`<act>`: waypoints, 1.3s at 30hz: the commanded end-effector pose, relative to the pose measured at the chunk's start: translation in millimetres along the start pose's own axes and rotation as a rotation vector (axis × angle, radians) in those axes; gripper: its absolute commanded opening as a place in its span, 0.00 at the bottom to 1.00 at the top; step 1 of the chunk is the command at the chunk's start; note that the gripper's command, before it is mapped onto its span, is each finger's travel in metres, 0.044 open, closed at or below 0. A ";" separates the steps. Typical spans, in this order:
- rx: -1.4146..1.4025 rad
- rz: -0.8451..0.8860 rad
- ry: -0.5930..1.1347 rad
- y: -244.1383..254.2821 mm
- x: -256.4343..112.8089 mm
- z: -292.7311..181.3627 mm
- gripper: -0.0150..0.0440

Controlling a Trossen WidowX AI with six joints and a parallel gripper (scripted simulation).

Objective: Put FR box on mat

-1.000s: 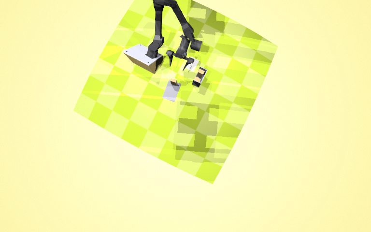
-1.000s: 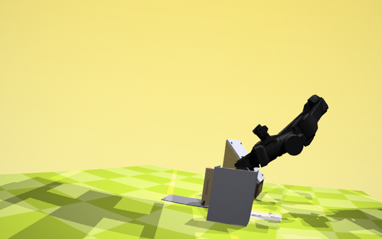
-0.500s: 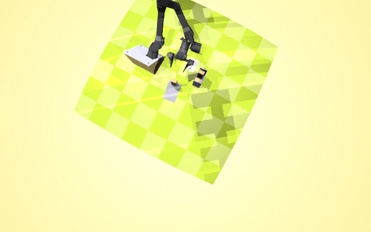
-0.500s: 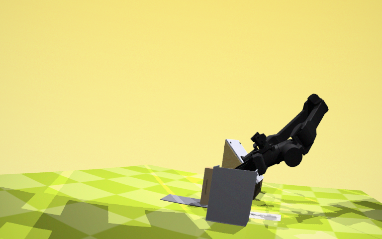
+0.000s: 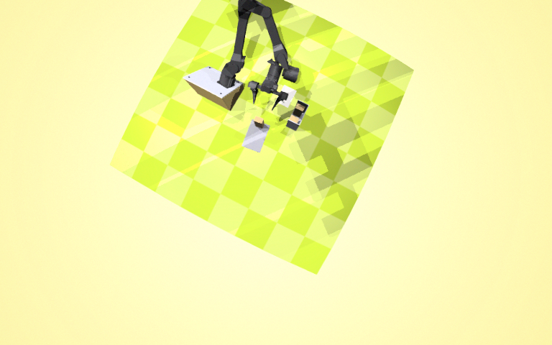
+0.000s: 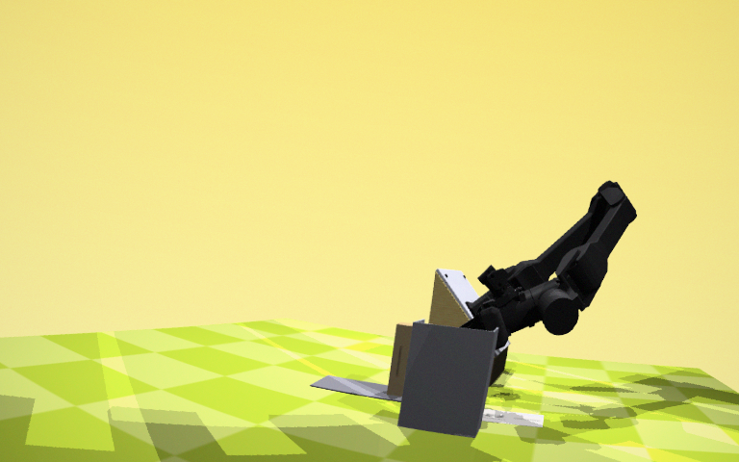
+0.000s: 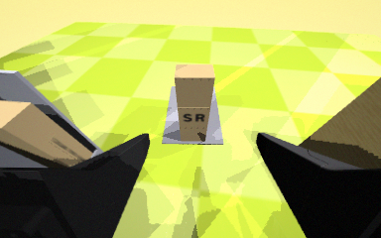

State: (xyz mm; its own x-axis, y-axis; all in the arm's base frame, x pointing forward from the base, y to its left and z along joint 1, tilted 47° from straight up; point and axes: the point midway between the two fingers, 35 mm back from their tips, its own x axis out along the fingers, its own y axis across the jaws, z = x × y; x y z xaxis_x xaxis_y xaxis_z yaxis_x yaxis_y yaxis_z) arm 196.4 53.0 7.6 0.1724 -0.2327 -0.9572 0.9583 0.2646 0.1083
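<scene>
Wrist view: left of your jaws stood the bin (image 5: pixel 292 125) (image 6: pixel 449 378) (image 7: pixel 22 89). Overhead, two tan boxes (image 5: pixel 295 118) (image 7: pixel 25 124) showed in it; you couldn't read their codes, so FR was probably one of them. Ahead, between the fingertips and beyond them, the SR box (image 5: pixel 259 121) (image 6: pixel 399 359) (image 7: pixel 194 94) stood upright on the near end of the grey mat (image 5: pixel 255 140) (image 6: pixel 348 385) (image 7: pixel 171 124). Your likely step was to clear it: advance straight, keep it centred, close on both sides, lift, and return it upright. A low nudge could have toppled it. Your gripper (image 5: pixel 264 106) (image 6: pixel 466 316) (image 7: pixel 202 138) was spread wide, empty, pitched forward and down from the bent arm (image 5: pixel 276 34) (image 6: pixel 599 272). Right of the jaws rose the wood-sided pedestal (image 5: pixel 203 77) (image 6: pixel 444 294) (image 7: pixel 357 124).
</scene>
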 end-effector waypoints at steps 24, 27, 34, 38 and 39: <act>0.001 -0.008 -0.005 -3.0 43.0 -16.4 1.00; 0.001 -0.008 -0.005 -3.2 43.9 -16.8 1.00; -0.002 -0.004 -0.001 -1.6 40.8 -16.4 1.00; -0.002 -0.004 -0.001 -1.5 39.9 -16.0 1.00; -0.002 -0.004 -0.001 -1.3 38.7 -15.6 1.00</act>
State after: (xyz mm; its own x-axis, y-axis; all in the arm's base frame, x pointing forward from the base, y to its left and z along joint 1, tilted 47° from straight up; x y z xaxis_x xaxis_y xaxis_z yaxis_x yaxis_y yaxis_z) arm 198.0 58.3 -36.0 0.1679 -0.2349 -0.9574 0.9587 0.2650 0.1031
